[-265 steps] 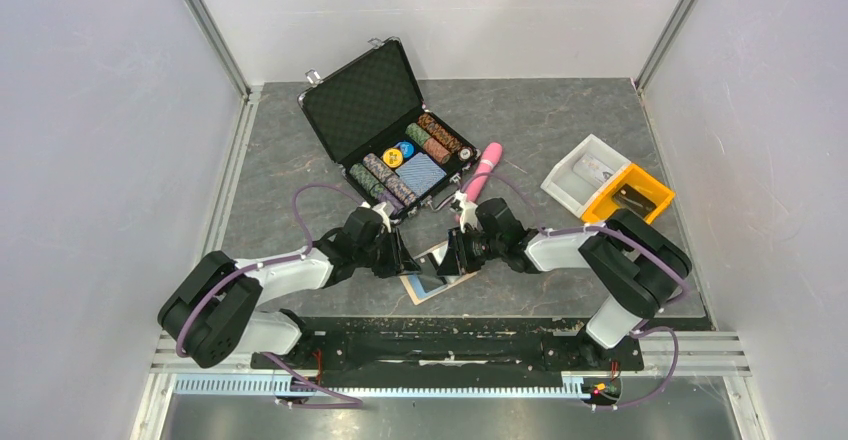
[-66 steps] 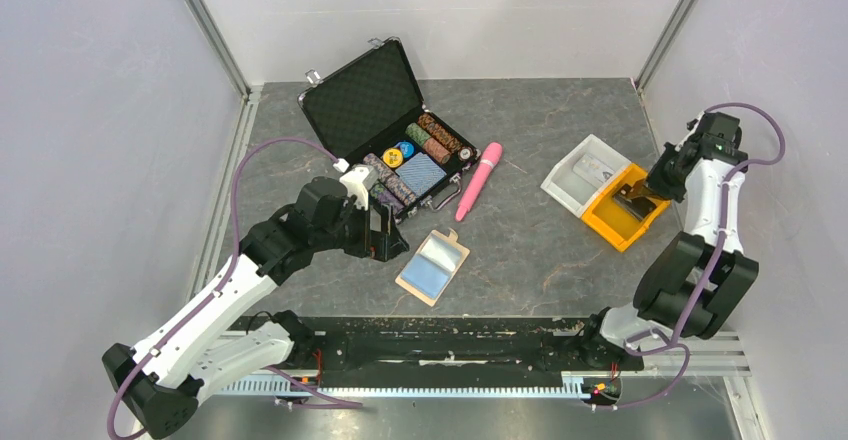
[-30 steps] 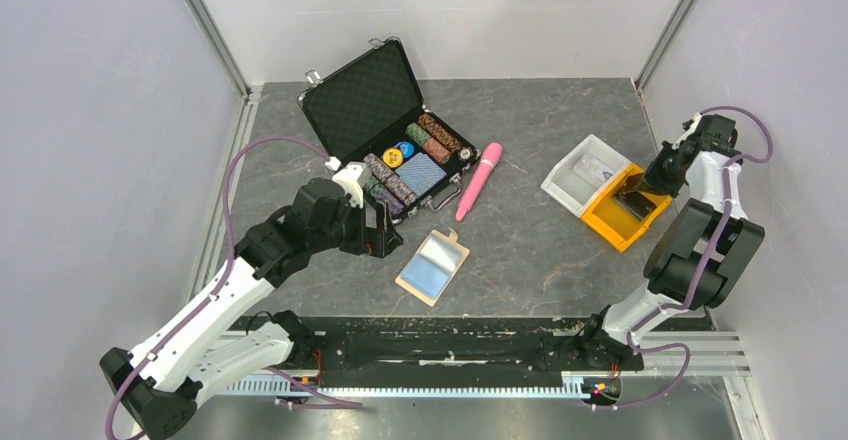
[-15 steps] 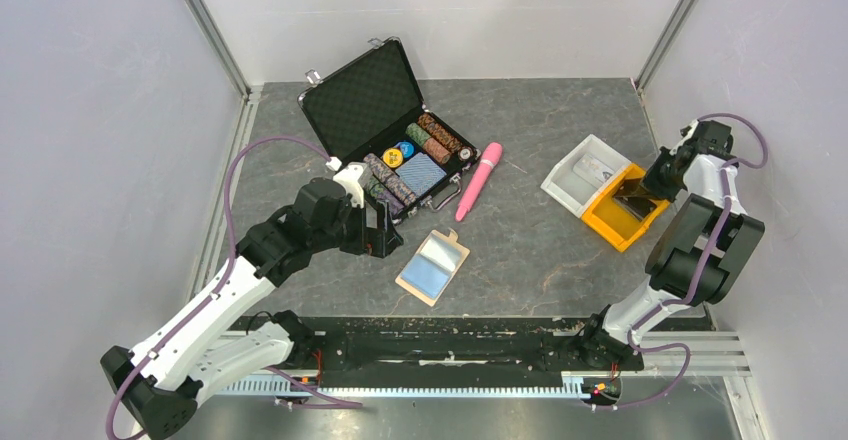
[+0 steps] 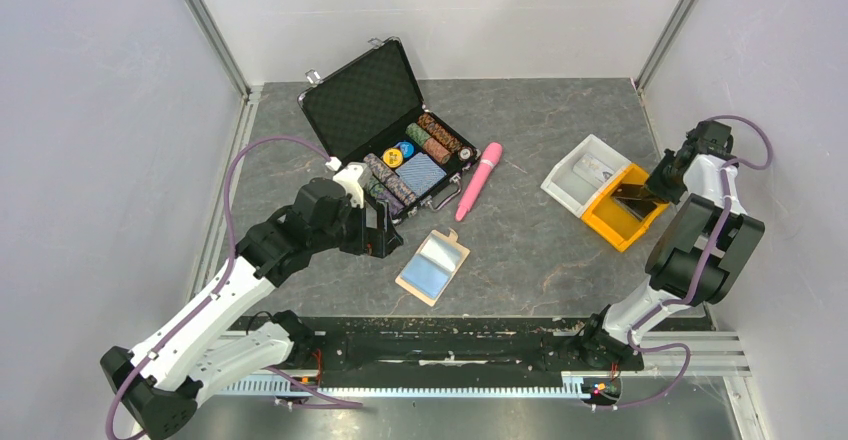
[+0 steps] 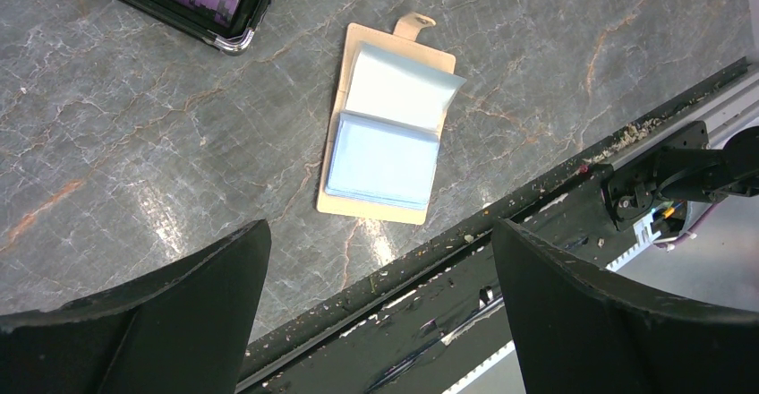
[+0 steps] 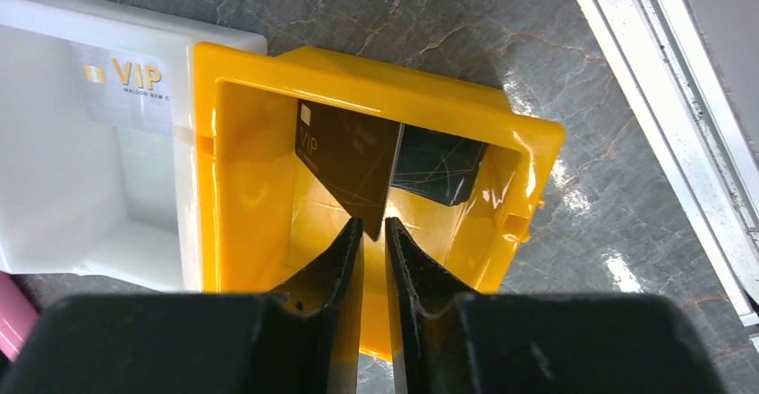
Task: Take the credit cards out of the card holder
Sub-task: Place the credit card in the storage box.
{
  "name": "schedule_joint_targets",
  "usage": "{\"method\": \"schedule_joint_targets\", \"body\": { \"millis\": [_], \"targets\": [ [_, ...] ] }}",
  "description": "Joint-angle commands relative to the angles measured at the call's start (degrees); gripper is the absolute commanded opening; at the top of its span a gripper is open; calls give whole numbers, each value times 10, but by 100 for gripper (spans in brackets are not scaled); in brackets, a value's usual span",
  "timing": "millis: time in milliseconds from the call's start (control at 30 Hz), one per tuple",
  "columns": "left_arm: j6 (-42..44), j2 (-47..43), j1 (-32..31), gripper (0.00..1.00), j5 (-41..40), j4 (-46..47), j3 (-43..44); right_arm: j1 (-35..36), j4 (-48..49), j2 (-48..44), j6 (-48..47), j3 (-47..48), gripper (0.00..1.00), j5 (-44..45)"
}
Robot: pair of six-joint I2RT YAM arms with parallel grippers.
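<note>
Right claw (image 7: 369, 233) pinches a dark credit card (image 7: 349, 157) inside the yellow bin (image 7: 242, 188); left claw (image 6: 380, 228) hangs wide open, empty, near the card holder (image 6: 394, 40)

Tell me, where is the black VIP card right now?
In the right wrist view, the black VIP card tilts inside the yellow bin, beside the white bin, its corner pinched by the right gripper, on the table's right side.

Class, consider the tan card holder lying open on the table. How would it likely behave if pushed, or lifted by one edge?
The card holder lies thin and flat, so a push would probably slide it along the table rather than tip or roll it. Its blue leaf near the tab bows upward, so it likely flops when lifted.
</note>
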Motion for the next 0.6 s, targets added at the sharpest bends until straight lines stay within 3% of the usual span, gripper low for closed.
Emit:
{"method": "schedule_joint_targets", "body": {
  "millis": [0, 567],
  "targets": [
    [32, -10, -1, 100, -8, 3, 2, 0, 16, -20, 11, -1, 18, 29],
    [31, -16, -1, 100, -13, 2, -1, 44, 6, -50, 41, 41, 27, 105]
  ]
}}
